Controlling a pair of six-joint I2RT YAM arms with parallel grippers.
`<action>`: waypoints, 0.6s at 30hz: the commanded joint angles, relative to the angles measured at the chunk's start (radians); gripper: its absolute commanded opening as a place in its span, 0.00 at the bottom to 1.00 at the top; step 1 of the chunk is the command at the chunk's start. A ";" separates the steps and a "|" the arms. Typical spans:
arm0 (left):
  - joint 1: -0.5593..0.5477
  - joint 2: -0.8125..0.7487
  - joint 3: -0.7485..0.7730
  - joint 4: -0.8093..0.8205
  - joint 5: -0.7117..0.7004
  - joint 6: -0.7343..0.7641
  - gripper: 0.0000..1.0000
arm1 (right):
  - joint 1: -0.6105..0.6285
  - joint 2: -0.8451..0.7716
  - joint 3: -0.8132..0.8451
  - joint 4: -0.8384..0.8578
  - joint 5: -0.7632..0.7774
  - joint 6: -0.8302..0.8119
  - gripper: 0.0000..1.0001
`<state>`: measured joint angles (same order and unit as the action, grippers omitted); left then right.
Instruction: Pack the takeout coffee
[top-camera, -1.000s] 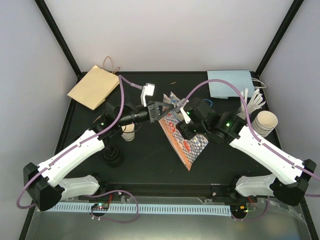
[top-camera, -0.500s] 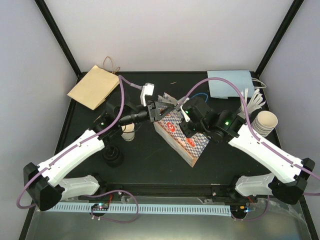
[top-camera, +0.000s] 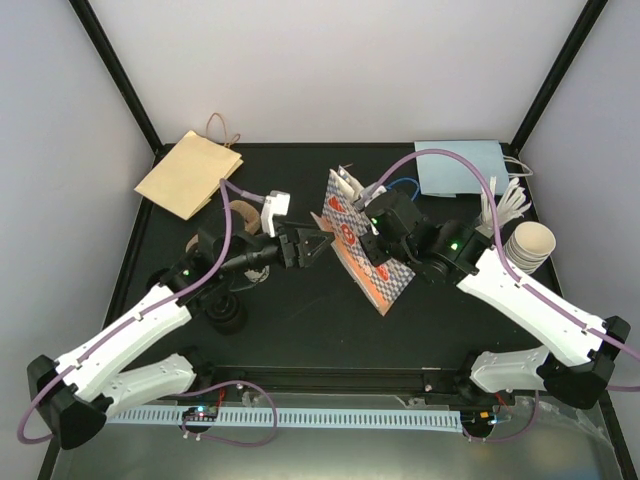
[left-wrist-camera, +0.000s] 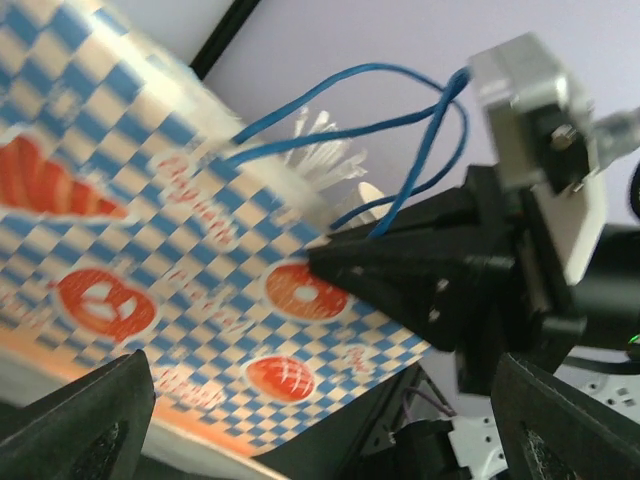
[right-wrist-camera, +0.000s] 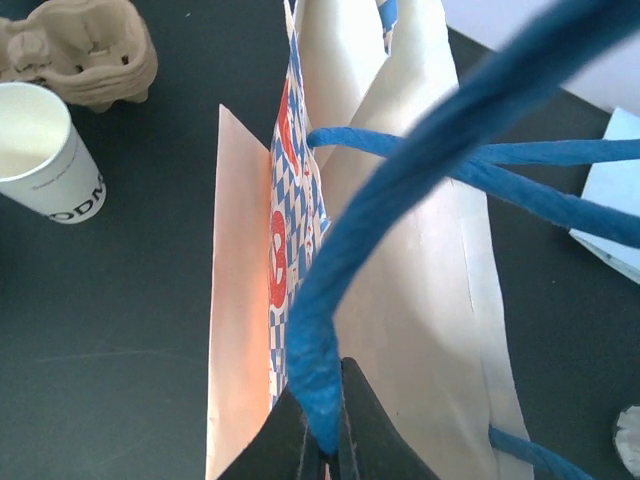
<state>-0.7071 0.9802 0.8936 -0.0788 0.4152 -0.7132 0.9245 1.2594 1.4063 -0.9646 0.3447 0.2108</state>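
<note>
1. A checkered paper bag (top-camera: 368, 262) is seen at mid desk (top-camera: 300, 325).
2. Its blue handle (right-wrist-camera: 400, 190) is pinched by the right end effector (right-wrist-camera: 322, 445).
3. The left end effector (top-camera: 318, 245) is spread wide, just left of the bag.

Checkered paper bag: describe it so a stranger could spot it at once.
Middle of the black table, under the right claw: a blue-and-white checkered paper bag with orange pictures. The plain brown paper bag and pale-blue paper bag lie flat behind.
</note>
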 joint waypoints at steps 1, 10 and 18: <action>-0.002 -0.062 -0.052 -0.059 -0.101 0.046 0.95 | -0.006 -0.028 0.014 0.069 0.088 0.016 0.01; -0.002 -0.054 -0.123 -0.091 -0.121 0.033 0.95 | -0.007 -0.058 -0.010 0.111 0.116 0.007 0.01; -0.002 0.034 -0.107 -0.090 -0.101 0.044 0.95 | -0.008 -0.077 -0.026 0.115 0.120 0.006 0.01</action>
<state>-0.7074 0.9718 0.7631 -0.1650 0.3099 -0.6884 0.9195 1.2129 1.3941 -0.8928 0.4347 0.2153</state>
